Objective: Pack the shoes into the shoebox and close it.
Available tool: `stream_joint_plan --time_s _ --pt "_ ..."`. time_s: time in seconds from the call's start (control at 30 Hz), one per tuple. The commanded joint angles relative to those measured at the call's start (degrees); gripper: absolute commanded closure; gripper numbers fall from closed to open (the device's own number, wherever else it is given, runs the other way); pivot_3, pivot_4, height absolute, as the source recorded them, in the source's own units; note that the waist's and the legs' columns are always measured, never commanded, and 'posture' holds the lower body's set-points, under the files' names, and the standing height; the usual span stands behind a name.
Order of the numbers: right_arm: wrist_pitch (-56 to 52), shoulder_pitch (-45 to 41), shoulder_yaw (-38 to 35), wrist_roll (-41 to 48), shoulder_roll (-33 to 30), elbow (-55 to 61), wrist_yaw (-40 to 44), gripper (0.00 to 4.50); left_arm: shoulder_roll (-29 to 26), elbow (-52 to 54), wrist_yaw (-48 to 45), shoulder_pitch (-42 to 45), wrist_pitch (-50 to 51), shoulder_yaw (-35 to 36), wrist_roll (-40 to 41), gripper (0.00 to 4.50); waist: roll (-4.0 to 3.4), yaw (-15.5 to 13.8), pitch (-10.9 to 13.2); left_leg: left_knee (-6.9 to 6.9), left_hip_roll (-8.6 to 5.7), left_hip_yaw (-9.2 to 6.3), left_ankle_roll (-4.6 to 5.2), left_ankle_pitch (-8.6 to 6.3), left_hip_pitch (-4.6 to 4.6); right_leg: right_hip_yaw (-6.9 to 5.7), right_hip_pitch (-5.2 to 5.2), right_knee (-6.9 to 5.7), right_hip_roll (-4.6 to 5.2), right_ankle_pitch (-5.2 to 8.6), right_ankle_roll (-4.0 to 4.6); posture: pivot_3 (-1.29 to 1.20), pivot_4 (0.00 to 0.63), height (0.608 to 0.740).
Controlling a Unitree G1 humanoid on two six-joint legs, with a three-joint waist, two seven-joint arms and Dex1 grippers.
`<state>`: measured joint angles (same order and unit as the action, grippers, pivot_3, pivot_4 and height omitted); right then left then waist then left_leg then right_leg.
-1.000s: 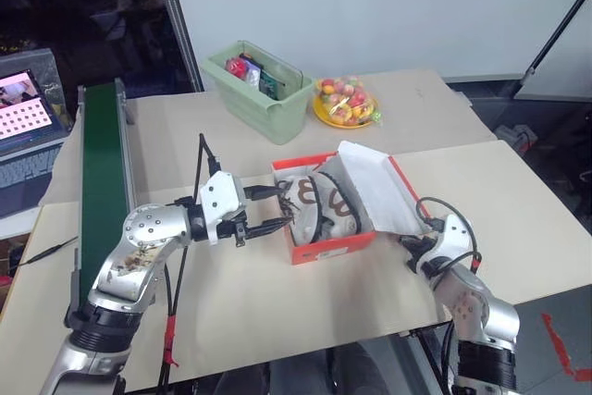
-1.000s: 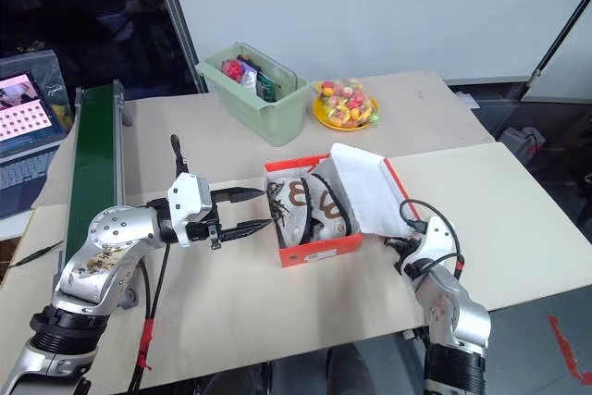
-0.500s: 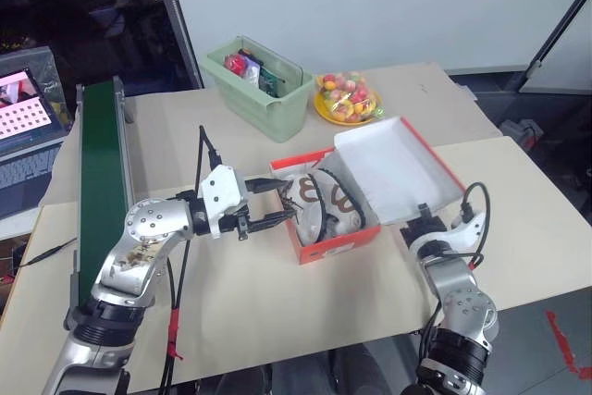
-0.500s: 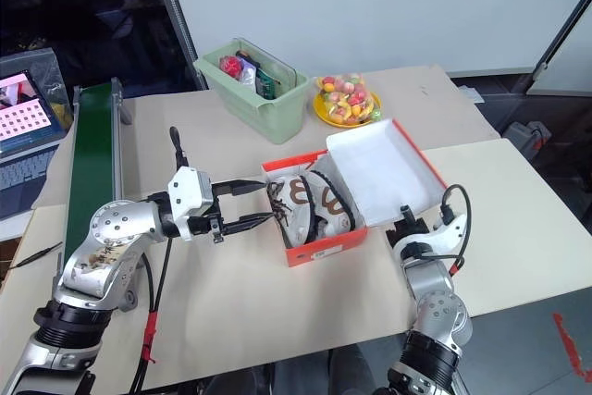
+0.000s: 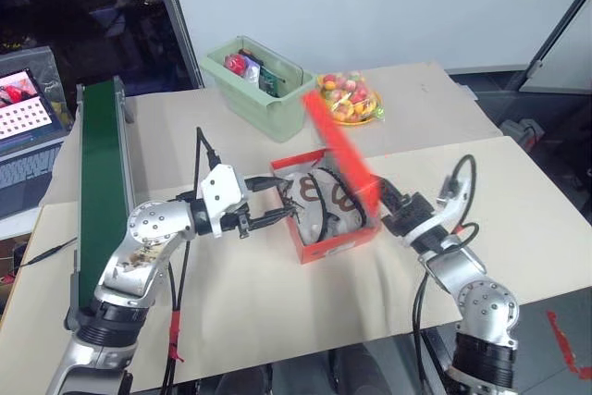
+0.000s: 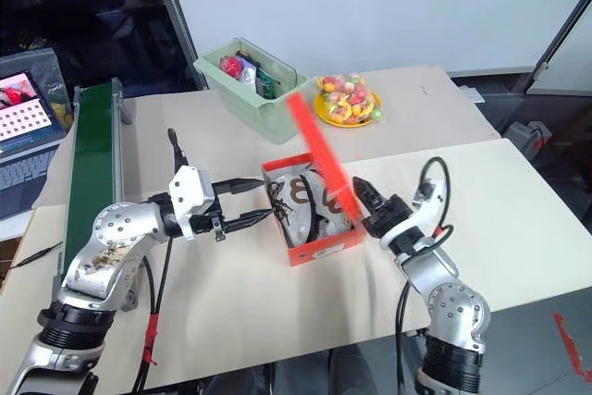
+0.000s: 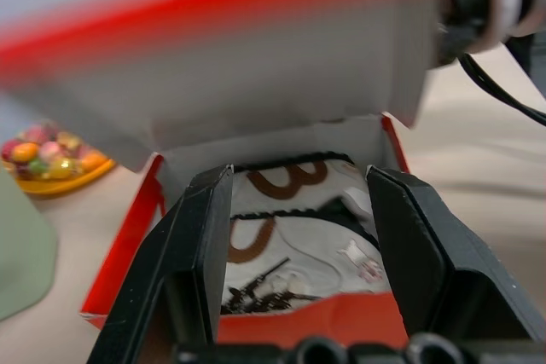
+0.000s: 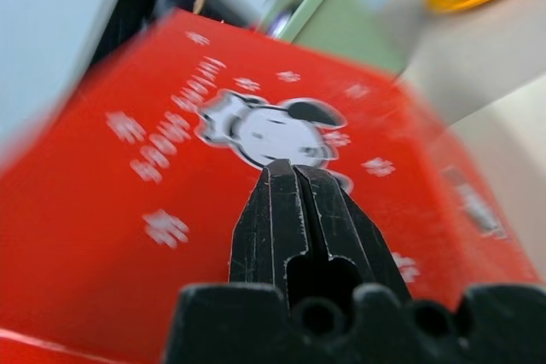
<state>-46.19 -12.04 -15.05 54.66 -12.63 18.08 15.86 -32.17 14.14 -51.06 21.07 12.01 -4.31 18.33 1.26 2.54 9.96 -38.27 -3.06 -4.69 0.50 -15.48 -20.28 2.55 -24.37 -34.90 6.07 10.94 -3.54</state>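
At table centre: shoebox (image 6: 314, 240) w/ shoes (image 6: 305, 199) inside, lid (image 5: 339, 153) raised on edge. Right gripper (image 6: 359, 186), fingers closed, against lid. Left gripper (image 6: 268, 203) half-open, empty, beside box. Behind: green bin (image 6: 250, 90), candy plate (image 6: 346, 101). Conveyor (image 6: 92, 173) at left.

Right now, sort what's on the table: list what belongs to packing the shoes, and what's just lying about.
Job: shoebox, its lid, shoes inside, left hand, right hand.

Lying about: green bin, yellow plate of sweets, green conveyor, laptop.
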Motion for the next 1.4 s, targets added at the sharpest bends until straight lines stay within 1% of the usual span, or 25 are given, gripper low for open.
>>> stream_joint_plan --time_s 0.03,0.13,0.27,0.4,0.47,0.67,0.8,0.97,1.1,1.23,1.3,1.4 --pt "-1.0 -2.6 4.7 -3.7 -4.2 1.8 2.4 4.44 -0.1 1.3 1.6 2.6 1.3 2.6 1.2 1.88 0.01 0.0 0.0 0.0 0.0 0.0 0.0 0.0 0.0 -0.01 0.0 0.01 0.0 0.0 0.0 0.0 0.15 0.74" --pt "-1.0 -4.6 7.3 -6.8 -7.0 0.7 2.8 4.44 -0.5 2.4 1.5 2.1 1.9 2.7 1.4 1.88 0.01 0.0 0.0 0.01 0.01 0.01 0.0 0.0 -0.01 -0.01 0.0 0.03 0.0 0.0 0.0 0.0 0.15 0.74" --pt "-0.9 -7.4 12.5 -13.6 -10.1 -0.3 2.6 4.44 -0.5 2.8 1.7 1.9 2.3 2.7 1.0 1.88 0.06 -0.2 0.0 0.01 -0.01 -0.01 0.0 0.0 -0.06 -0.03 -0.02 0.04 0.01 -0.03 0.05 0.0 0.15 0.74" --pt "-1.7 -9.0 17.6 -17.1 -10.3 0.6 3.2 4.44 -0.2 2.6 2.1 2.1 2.5 2.5 0.8 1.88 0.07 -0.2 0.0 0.0 0.0 -0.01 0.0 0.0 -0.06 -0.03 -0.02 0.03 0.01 -0.03 0.04 0.0 0.15 0.74" --pt "-2.6 -9.4 21.7 -19.9 -11.3 1.1 4.0 4.44 -0.1 2.6 2.1 2.2 2.6 2.4 0.7 1.88 0.07 -0.2 0.0 0.0 0.0 -0.02 0.0 0.0 -0.06 -0.04 -0.02 0.03 0.0 -0.03 0.05 0.0 0.15 0.74" --pt "-4.8 -10.2 30.4 -27.3 -14.1 -0.3 5.1 4.44 0.0 2.4 2.2 2.4 3.0 2.3 0.6 1.88 0.11 -0.2 0.0 -0.01 -0.01 -0.01 0.0 0.0 -0.04 -0.04 0.0 0.05 0.01 -0.1 0.16 0.0 0.15 0.74" --pt "-6.7 -10.9 33.1 -30.4 -14.9 -1.4 5.6 4.44 0.1 3.2 2.5 1.7 3.3 2.2 0.6 1.88 0.17 0.0 0.0 -0.01 0.01 -0.02 0.0 0.0 0.01 -0.07 0.04 0.04 0.01 -0.02 0.03 0.0 0.15 0.74" --pt "-7.9 -11.6 30.8 -30.0 -13.9 -0.2 6.6 4.44 -0.1 4.2 3.0 0.9 3.6 2.4 0.6 1.88 0.26 -0.1 -0.1 -0.01 0.01 -0.04 0.0 0.0 0.03 -0.07 0.08 0.05 0.01 -0.03 0.04 0.0 0.15 0.74" --pt "-9.1 -13.0 26.0 -27.5 -12.2 0.9 6.8 4.44 0.4 4.2 4.9 0.6 4.6 3.1 0.6 1.88 0.27 -0.1 -0.1 -0.01 0.01 -0.05 0.0 0.0 0.03 -0.07 0.07 0.04 0.01 -0.05 0.08 0.0 0.15 0.74" --pt "-10.3 -14.6 15.5 -20.3 -8.6 2.9 7.1 4.44 1.5 4.0 8.3 -0.3 7.0 4.8 1.2 1.88 0.3 -0.2 0.0 -0.01 0.0 -0.07 0.0 0.0 -0.04 -0.06 -0.01 0.04 0.01 -0.24 0.39 0.0 0.15 0.74" --pt "-11.0 -14.9 11.5 -17.5 -7.7 3.2 6.9 4.44 2.5 3.9 10.4 -0.6 8.2 5.7 1.2 1.88 0.3 -0.3 0.0 -0.01 0.0 -0.09 0.0 0.0 -0.05 -0.07 -0.02 0.04 0.01 -0.25 0.41 0.0 0.15 0.74" --pt "-12.1 -14.7 2.9 -11.5 -7.3 2.6 6.2 4.44 6.2 2.3 18.0 -0.1 10.2 8.9 0.7 1.88 0.31 -0.5 0.0 -0.01 0.0 -0.12 0.0 0.0 -0.06 -0.08 -0.01 0.04 0.01 -0.27 0.43 0.0 0.15 0.74"
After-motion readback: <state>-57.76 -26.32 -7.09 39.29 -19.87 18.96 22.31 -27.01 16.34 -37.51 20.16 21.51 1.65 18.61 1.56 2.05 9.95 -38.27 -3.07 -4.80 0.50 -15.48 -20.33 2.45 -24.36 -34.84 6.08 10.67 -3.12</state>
